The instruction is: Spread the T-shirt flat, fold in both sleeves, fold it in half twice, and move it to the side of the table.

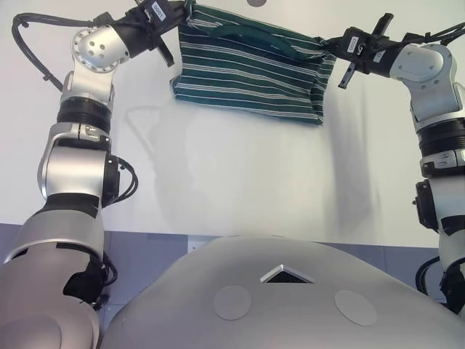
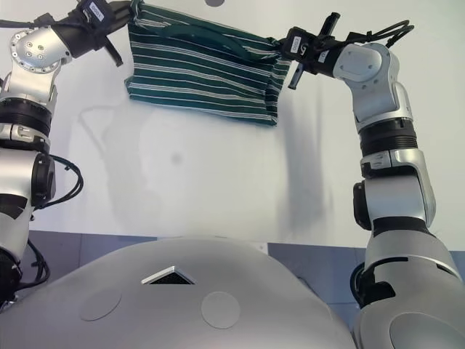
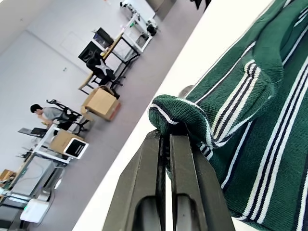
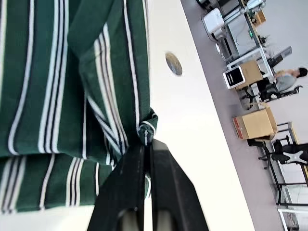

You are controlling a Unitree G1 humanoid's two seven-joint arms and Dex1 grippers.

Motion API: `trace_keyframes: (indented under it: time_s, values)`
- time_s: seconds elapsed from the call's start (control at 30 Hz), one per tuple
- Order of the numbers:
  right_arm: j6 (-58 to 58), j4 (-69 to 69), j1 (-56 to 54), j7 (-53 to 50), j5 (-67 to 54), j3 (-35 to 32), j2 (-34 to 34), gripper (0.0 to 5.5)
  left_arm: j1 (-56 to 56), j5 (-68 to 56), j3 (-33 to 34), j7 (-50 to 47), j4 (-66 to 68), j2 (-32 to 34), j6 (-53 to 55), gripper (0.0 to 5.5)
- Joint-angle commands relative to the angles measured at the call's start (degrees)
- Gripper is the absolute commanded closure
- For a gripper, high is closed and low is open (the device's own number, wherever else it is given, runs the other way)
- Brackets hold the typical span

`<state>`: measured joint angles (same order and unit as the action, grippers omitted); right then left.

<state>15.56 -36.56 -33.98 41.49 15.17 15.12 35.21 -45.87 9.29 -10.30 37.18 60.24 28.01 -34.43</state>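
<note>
Left hand [image 1: 182, 14], right hand [image 1: 328, 46]: both clamped on striped T-shirt [image 1: 247, 73]; likely limp, light cloth, best held at corners.

1. A white table [image 1: 240, 182] spans the foreground under even light.
2. Past the table's far edge lies grey floor [image 3: 91, 178].
3. Farther from the table stand cardboard boxes [image 3: 101, 102], desks [image 3: 118, 45] and a pale wall [image 3: 43, 48].

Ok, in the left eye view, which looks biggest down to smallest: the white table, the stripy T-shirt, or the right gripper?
1. white table, spanning the view.
2. T-shirt, clearly smaller.
3. right gripper, smallest, pinching the T-shirt's edge.
</note>
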Motion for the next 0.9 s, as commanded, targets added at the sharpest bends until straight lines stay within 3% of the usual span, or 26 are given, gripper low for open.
trace_keyframes:
  time_s: [0.03, 0.67, 0.9]
  values:
    - [0.7, -2.1, -2.4, -1.3, 1.0, -0.3, 0.4, 5.45, -4.4, 2.3, -0.8, -1.7, 5.8, -1.8, -1.3, 5.5]
    - [-4.0, 6.8, -2.8, -0.8, 0.1, -5.1, 4.8, 5.45, -9.5, 1.3, 3.1, -3.2, 11.0, -7.2, -0.8, 5.5]
    - [-4.4, 4.8, -4.4, -0.7, 1.8, -3.4, 4.2, 5.45, -10.5, 4.0, 2.1, -6.5, 12.7, -8.5, 0.9, 5.5]
